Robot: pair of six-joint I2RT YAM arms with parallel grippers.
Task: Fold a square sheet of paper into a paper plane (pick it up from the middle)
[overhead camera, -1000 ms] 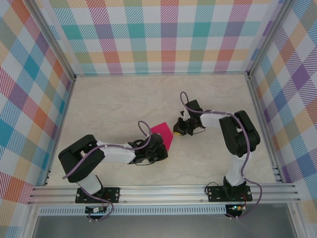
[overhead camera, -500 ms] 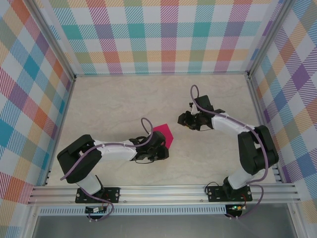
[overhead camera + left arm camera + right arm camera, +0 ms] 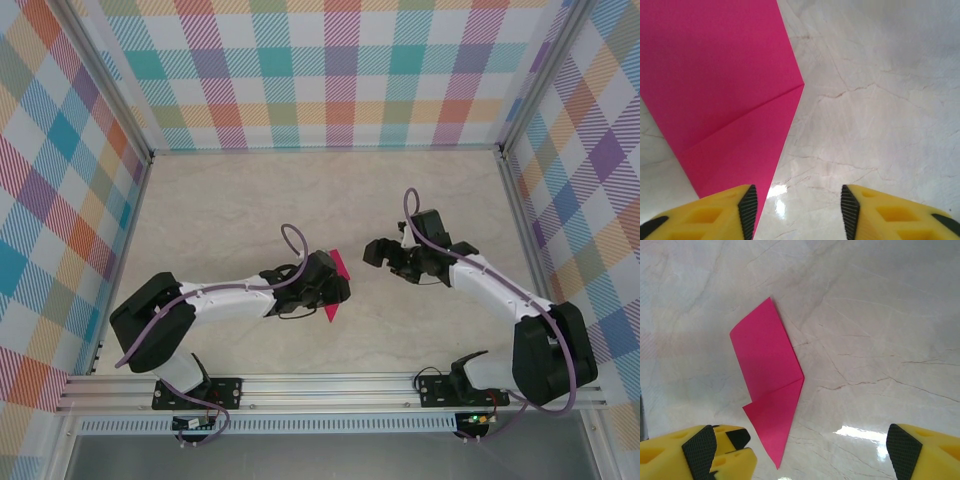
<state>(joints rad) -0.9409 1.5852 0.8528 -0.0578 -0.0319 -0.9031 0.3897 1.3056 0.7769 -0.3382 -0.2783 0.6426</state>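
Two robot arms reached over a pale marble-patterned tabletop (image 3: pixel 220 210) in the overhead view. The left gripper (image 3: pixel 332 292) sat low over a thin magenta-pink sheet of paper (image 3: pixel 339 265), folded into a narrow pointed shape. One pink edge showed past the gripper on the far side and a tip on the near side. The right gripper (image 3: pixel 372 250) was just to the right of the paper and apart from it. From up there I could not tell how either pair of fingers stood.

In the left wrist view, the left gripper (image 3: pixel 799 207) had its yellow, black-padded fingers (image 3: pixel 747 205) parted, with bare table between them. The paper (image 3: pixel 725 90) lay flat on the tabletop (image 3: pixel 880 100), one diagonal crease across it. Its lower point ran down beside the left finger, unclamped.

In the right wrist view, the right gripper (image 3: pixel 802 450) had its fingers (image 3: pixel 902 452) spread wide and gripping nothing. The whole folded paper (image 3: pixel 767 385) lay ahead on the tabletop (image 3: pixel 865 315), its sharp tip towards the camera.
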